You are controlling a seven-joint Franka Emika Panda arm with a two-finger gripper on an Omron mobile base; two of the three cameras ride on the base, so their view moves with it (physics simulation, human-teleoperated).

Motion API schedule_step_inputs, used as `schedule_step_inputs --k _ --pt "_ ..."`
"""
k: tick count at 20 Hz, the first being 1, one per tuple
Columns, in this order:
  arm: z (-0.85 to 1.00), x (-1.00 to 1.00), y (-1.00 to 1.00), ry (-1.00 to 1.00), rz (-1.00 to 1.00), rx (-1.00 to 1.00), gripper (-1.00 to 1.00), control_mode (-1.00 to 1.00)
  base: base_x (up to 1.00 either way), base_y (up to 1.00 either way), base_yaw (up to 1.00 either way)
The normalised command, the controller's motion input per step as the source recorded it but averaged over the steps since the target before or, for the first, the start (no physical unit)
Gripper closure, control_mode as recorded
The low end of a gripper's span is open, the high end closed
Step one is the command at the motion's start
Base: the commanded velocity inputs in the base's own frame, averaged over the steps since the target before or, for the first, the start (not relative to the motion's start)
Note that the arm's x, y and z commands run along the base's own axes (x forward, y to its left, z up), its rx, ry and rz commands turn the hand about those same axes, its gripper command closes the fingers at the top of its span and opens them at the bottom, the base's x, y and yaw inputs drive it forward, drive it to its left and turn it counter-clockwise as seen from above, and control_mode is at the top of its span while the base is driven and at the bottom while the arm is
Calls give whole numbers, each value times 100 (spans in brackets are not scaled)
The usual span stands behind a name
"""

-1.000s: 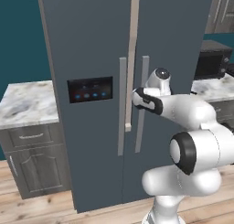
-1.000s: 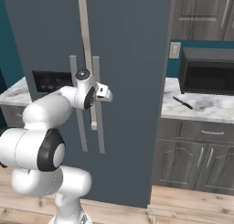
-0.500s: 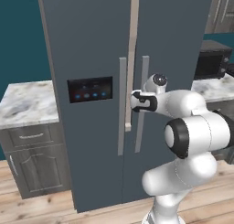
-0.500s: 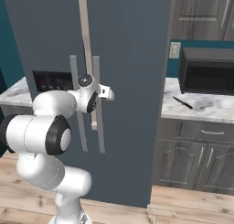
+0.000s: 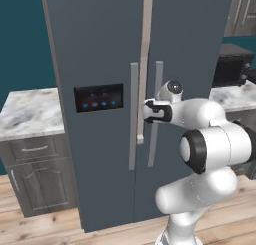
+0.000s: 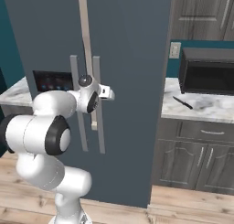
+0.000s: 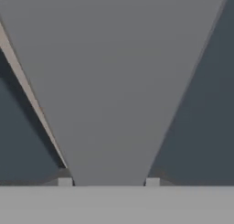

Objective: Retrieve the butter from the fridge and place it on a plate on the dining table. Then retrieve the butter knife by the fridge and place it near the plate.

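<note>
The slate-grey fridge [image 5: 100,49] stands straight ahead with both doors closed. My gripper [image 5: 146,111] is at mid height on the right door's long bar handle [image 5: 158,79]. In the hand view that handle [image 7: 109,104] fills the space between my two fingertips [image 7: 65,182], so the gripper [image 7: 109,182] is shut on it. From the right base view the gripper [image 6: 109,93] sits on the same handle [image 6: 96,127]. The dark butter knife [image 6: 183,102] lies on the marble counter to the right of the fridge. The butter is hidden behind the doors. The plate and dining table are out of view.
A black microwave [image 6: 205,72] stands on the right counter [image 6: 215,109] behind the knife. A second marble counter with grey cabinets [image 5: 30,114] adjoins the fridge on the left. The black panel with blue lights [image 5: 98,97] is on the left door. The floor is wood.
The fingers have closed in on the right door handle. The arm's elbow has swung forward and higher toward the fridge; the hand has stayed at the handle.
</note>
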Motion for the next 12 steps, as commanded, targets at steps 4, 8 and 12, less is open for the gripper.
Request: schedule_step_inputs --k 4,8,12 --pt "37 -85 -36 18 -2 2 100 -100 0 0 0" --pt "22 -100 -93 19 -8 15 100 -100 0 0 0" --pt "11 -100 -100 6 0 18 100 -100 0 0 0"
